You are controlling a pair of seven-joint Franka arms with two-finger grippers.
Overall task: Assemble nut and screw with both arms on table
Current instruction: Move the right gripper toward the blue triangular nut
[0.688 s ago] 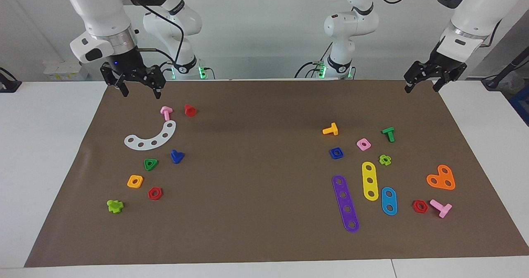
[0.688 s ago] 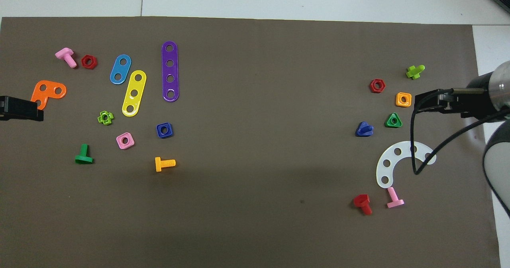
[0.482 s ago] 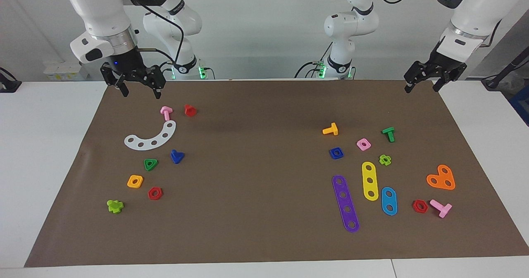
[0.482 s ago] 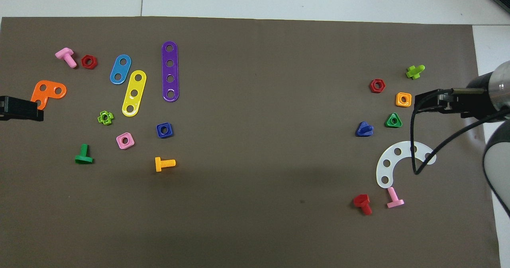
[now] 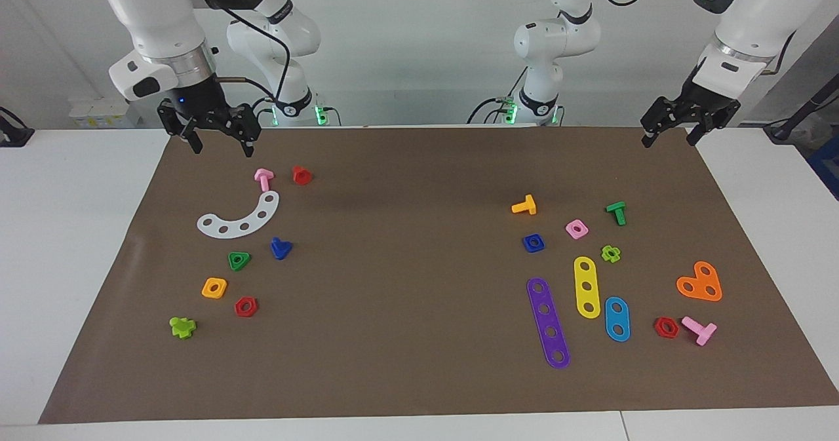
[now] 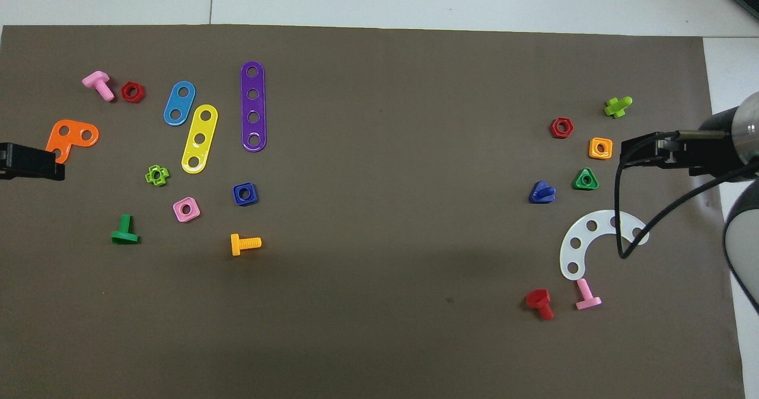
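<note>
1. My right hand [image 5: 219, 141] hangs fingers apart, gripping nothing, over the mat about midway between its near and far edges, at the right arm's end of the surface [image 5: 72, 244].
2. My left hand [image 5: 670, 134] hangs fingers apart and empty too, over the middle of the mat's edge at the left arm's end.
3. The screw [image 5: 280, 248] lies at the right arm's end, farther from me than the white arc [image 5: 239, 218], just beside the green nut [image 5: 238, 260].
4. In the overhead view the screw [image 6: 542, 192] rests on its side, its stubby shaft pointing toward the right arm's end and the green nut [image 6: 585, 179].
5. The nut [image 5: 533, 242] lies flat, hole up, toward the left arm's end, between the orange bolt [image 5: 524, 205] and the purple strip [image 5: 548, 323], with the pink nut [image 5: 577, 229] near it.
6. What the next reach turns on, I judge: each piece lies out from the hand on its own end, toward the middle of the surface.
7. So the right hand is the nearer one for the screw, the left for the nut [image 6: 245, 194].
8. Neither piece is touched yet; both pickups and the joining remain.
</note>
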